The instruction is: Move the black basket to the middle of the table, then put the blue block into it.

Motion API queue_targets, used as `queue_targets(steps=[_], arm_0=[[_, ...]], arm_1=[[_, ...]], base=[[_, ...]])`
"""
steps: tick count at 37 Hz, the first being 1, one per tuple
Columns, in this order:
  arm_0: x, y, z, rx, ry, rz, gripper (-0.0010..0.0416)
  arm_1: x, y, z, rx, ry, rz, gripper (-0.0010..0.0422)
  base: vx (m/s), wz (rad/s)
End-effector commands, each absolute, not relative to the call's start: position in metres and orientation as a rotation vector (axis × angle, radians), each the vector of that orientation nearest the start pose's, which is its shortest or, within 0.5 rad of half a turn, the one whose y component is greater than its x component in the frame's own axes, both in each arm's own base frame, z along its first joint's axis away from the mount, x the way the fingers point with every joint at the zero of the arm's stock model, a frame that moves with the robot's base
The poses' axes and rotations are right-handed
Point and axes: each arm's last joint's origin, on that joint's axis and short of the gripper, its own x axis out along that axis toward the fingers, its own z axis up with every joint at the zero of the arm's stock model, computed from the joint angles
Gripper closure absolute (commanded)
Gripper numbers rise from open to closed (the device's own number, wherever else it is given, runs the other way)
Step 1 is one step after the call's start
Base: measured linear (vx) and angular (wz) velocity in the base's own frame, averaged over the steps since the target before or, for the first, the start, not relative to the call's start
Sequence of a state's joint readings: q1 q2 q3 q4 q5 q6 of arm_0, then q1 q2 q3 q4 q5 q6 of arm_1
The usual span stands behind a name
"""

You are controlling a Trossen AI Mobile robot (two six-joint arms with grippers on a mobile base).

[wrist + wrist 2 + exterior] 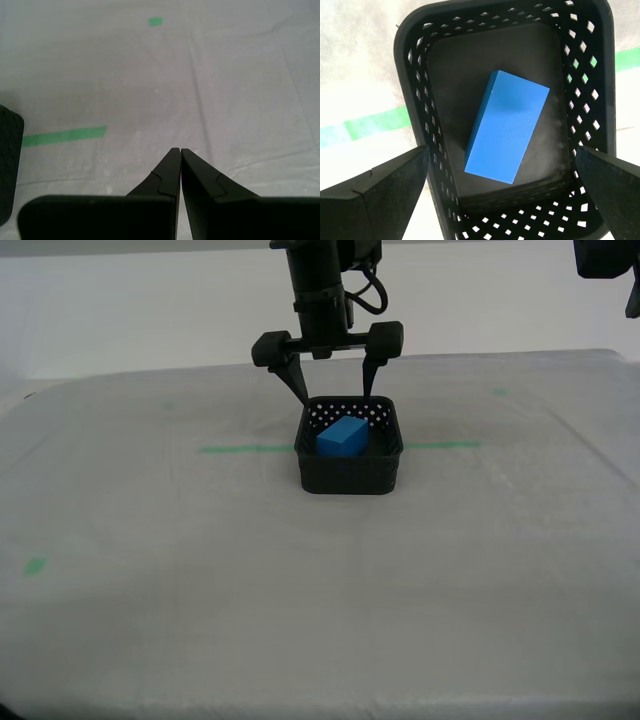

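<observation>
Both task things together: blue block [507, 127] lies tilted inside black basket [350, 468], mid-table [320, 580] on green tape line [245, 449]; second gripper [331, 377] spread above rim; first gripper [180, 165] pressed together, empty; best lift straight, avoiding walls.

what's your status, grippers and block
Second gripper open above the basket, holding nothing. First gripper shut, empty, over bare table. Block lies in the basket. Nothing in the way.
</observation>
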State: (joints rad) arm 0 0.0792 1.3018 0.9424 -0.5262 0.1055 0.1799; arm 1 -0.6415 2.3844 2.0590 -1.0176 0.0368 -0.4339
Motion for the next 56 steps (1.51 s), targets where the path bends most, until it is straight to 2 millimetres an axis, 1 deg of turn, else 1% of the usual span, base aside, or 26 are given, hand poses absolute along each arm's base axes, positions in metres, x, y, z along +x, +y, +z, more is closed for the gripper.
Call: queue_targets(steps=[1,9,12,17,26,34,47,56], arm_0=[[0.261,0.018,0.254,0.087,0.874,-0.102,0.0401],[0.261,0.018,0.254,0.087,0.874,-0.102,0.0401],[0.261,0.018,0.254,0.087,0.874,-0.102,0.0401],[0.261,0.018,0.254,0.087,0.873,-0.102,0.0401],[0.261,0.018,0.254,0.087,0.874,-0.102,0.0401],[0.261,0.018,0.254,0.087,0.873,-0.102,0.0401],[0.261,0.018,0.254,0.087,0.873,-0.102,0.0401],[0.261,0.018,0.254,0.087,0.874,-0.102,0.0401]], arm_1=[[0.388,-0.292,0.170,0.051,1.384,-0.286,0.0009],[0.388,-0.292,0.171,0.060,1.381,-0.304,0.0011],[0.387,-0.292,0.176,0.067,1.374,-0.329,0.0011],[0.384,-0.290,0.191,0.063,1.343,-0.346,0.0011],[0.378,-0.285,0.227,0.043,1.273,-0.375,0.0011],[0.370,-0.277,0.253,0.048,1.242,-0.397,0.0011],[0.362,-0.259,0.285,0.055,1.195,-0.384,0.0011],[0.364,-0.242,0.297,0.035,1.189,-0.357,0.0011]], base=[[0.000,0.000],[0.000,0.000],[0.000,0.000],[0.000,0.000],[0.000,0.000],[0.000,0.000],[0.000,0.000],[0.000,0.000]])
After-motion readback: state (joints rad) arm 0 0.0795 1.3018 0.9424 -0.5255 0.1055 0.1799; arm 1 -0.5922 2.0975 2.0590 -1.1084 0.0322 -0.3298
